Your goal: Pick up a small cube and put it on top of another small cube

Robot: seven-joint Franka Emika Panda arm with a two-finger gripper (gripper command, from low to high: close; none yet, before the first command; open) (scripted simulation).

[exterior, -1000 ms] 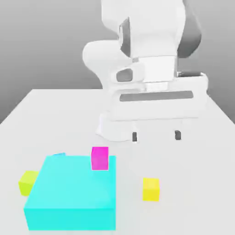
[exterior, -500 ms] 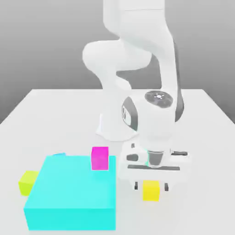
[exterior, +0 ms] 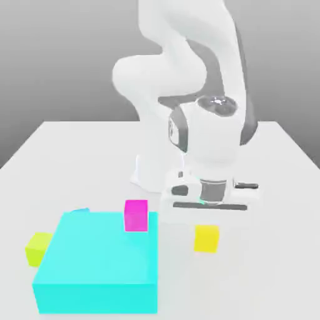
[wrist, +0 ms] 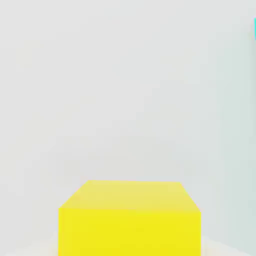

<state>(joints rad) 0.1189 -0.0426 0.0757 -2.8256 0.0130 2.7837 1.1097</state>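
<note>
A white table (exterior: 75, 156) with a smooth, matte top holds several plain, flat-coloured blocks. The largest is a low, square cyan slab (exterior: 97, 262) with sharp edges, near the front on the exterior view's left. A small magenta cube (exterior: 135, 215) sits at the slab's far right corner. A small yellow-green cube (exterior: 39, 247) rests on the table, touching the slab's left side.

A small yellow cube (exterior: 207, 238) is to the right of the slab, apart from it, directly beneath the arm's hand. The gripper (exterior: 207, 236) is closed on this yellow cube, holding it. In the hand view the cube (wrist: 129, 218) looks like a clean-edged yellow box seen close up against the pale table.

The arm (exterior: 181, 81) is glossy white with rounded, bulbous joints. It rises from its base at the table's far side, bends over, and points its hand straight down.
</note>
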